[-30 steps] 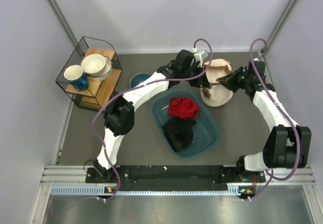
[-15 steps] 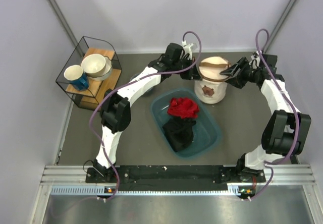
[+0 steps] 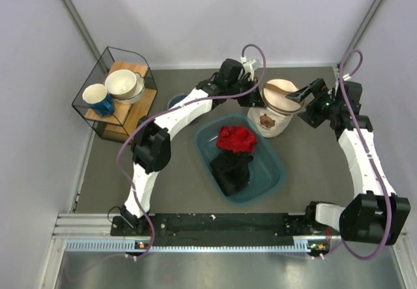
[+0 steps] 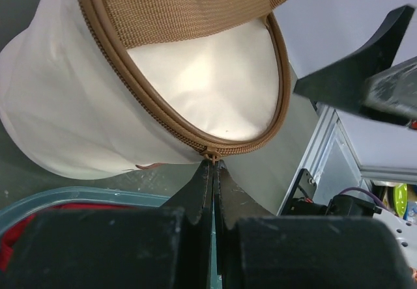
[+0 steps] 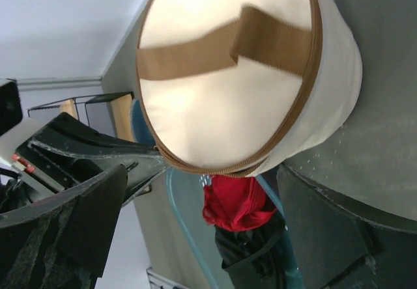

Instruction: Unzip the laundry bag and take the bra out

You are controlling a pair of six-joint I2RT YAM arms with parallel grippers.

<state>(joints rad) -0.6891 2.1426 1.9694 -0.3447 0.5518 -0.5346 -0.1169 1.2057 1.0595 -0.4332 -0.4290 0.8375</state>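
The cream laundry bag (image 3: 277,114) with its brown zipper band (image 4: 163,116) stands tilted at the back of the table, its lid still joined to the body. My left gripper (image 3: 256,98) is at the bag's left side, shut on the zipper pull (image 4: 210,153) at its fingertips (image 4: 213,166). On the bag's right side my right gripper (image 3: 303,96) is wide open and holds nothing; the bag (image 5: 228,87) sits beyond its spread fingers (image 5: 85,224). The bra is hidden.
Just in front of the bag, a teal tub (image 3: 277,172) holds a red cloth (image 3: 236,138) and a black cloth (image 3: 231,168). A wire rack (image 3: 98,123) with a blue mug (image 3: 98,99) and white bowls stands back left. A blue bowl (image 3: 176,100) lies under my left arm.
My right gripper has let go of the bag's top, opened wide and drawn back to the right. The bag has kept its drum shape. My left gripper stays shut at the zipper.
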